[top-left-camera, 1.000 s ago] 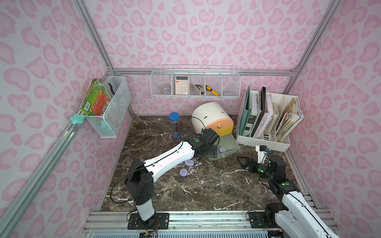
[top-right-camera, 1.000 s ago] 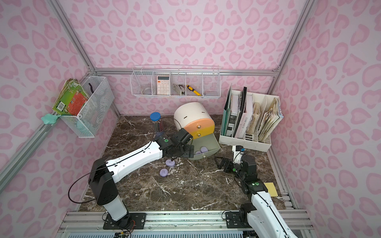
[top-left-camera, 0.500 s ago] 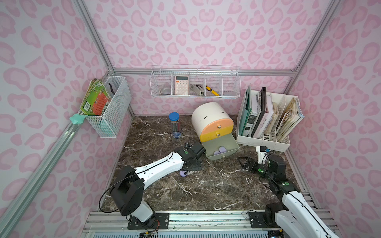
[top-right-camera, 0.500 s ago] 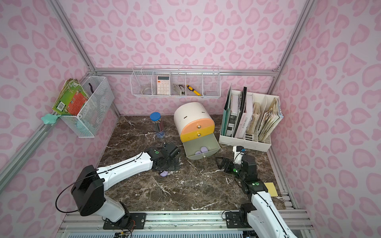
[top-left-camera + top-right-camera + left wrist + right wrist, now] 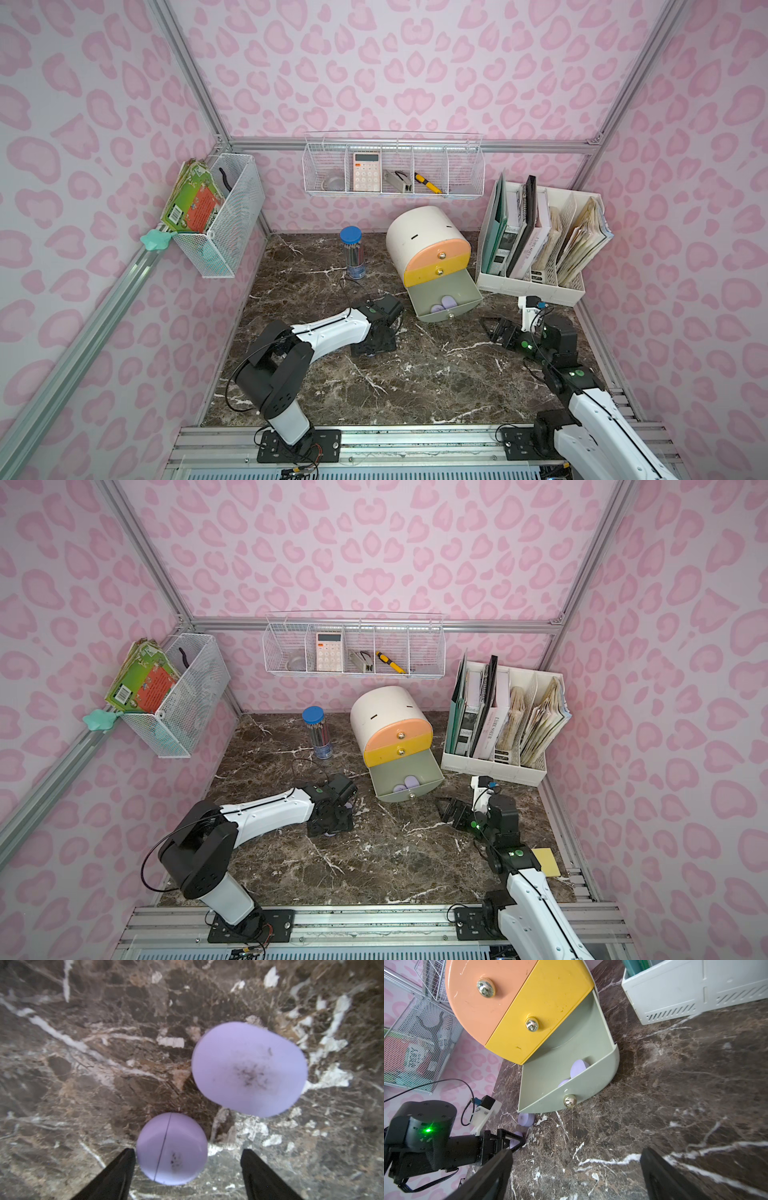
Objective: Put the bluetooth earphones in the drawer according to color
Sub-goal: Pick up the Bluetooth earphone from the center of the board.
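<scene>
Reaches around a purple earphone case (image 5: 172,1149) on the counter (image 5: 83,1064), left fingers (image 5: 116,1176) spread; second case (image 5: 249,1068) just past them. Right fingers (image 5: 488,1178) spread, empty.

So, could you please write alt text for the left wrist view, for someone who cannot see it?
The left gripper, jaws open, straddles a lilac earphone case on the dark marble tabletop; one black finger is right beside it, the other stands clear. A second lilac case lies just beyond, apart from the first.
</scene>
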Tool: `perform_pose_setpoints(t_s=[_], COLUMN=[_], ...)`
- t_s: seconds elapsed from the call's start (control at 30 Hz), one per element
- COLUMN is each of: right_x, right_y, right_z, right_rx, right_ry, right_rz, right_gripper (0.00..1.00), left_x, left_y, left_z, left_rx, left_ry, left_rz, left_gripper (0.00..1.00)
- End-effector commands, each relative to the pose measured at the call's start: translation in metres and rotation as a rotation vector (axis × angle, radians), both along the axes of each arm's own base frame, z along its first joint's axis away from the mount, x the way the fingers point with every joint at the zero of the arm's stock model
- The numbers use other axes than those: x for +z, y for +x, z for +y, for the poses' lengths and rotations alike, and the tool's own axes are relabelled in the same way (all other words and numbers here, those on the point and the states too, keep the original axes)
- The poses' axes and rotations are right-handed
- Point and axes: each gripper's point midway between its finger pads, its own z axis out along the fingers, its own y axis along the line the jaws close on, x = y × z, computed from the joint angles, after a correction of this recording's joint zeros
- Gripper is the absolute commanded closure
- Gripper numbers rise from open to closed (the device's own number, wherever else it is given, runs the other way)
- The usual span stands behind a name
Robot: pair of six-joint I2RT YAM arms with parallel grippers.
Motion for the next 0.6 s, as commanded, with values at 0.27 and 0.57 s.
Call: perform_pose_setpoints(t_s=[0.27,0.57], right_x=[-0.001,-0.0013], right_y=[-0.0027,-0.003], right_z=[-0.0032,-0.0043], right_rx=[-0.005,-0.008], right_ry=[0.001,0.007], right_rz=[-0.005,-0.007], right_gripper=[0.01,0.01], left_x=[-0.0102,-0.0051], left_y=[-0.0006,-0.0005], left_z=[-0.0007,-0.004], left_rx=[0.005,-0.022], left_ry=[0.007,0.021], left_rz=[0.031,0.03], left_gripper=[0.37,0.57])
